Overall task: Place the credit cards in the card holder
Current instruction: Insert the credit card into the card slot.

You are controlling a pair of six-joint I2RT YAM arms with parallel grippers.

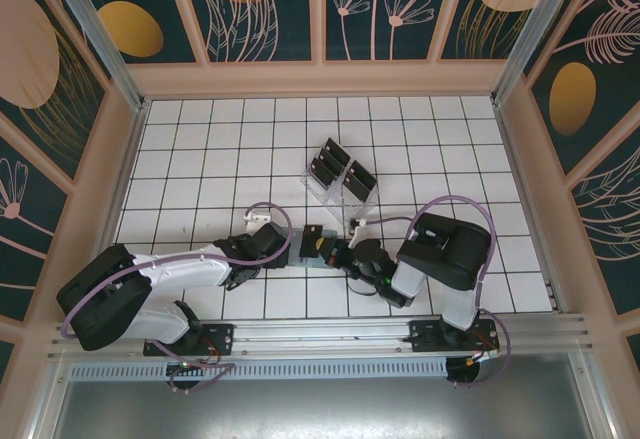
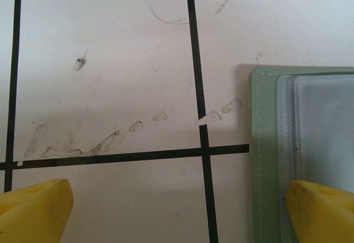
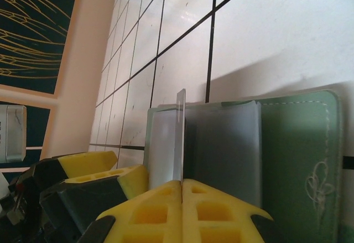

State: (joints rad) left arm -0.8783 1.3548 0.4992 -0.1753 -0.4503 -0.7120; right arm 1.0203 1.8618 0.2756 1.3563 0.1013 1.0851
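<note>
Yellow fingers on your right gripper (image 3: 182, 190) are pressed together on a thin card (image 3: 180, 129). From the right wrist camera you see it edge-on, as a pale upright sliver rising from between the pads. Behind it the wallet (image 3: 298, 160) lies spread open on the white tiled table (image 3: 265, 27), with its sage-green flap and small stitched curl to the right and paler grey-blue pockets to the left. The card's edge lines up with the boundary between two of those pale pockets, but from this angle you cannot tell whether it touches the wallet or hangs just short of it. Your left gripper (image 2: 177, 215) has its fingers spread wide. In its wrist view one yellow tip sits at the lower left over bare tile and the other at the lower right over the wallet's pale inner pocket, so the wallet's green stitched edge lies between the two tips. You cannot tell whether that right-hand tip presses on the wallet or only hovers above it. Grey smudges trail across the tile beside the wallet. From overhead, your two arms meet low in the middle of the grid, their grippers close together. Farther up the table, just beyond them, a clear rack (image 1: 330, 191) holds several dark cards (image 1: 336, 153) in its slots.
</note>
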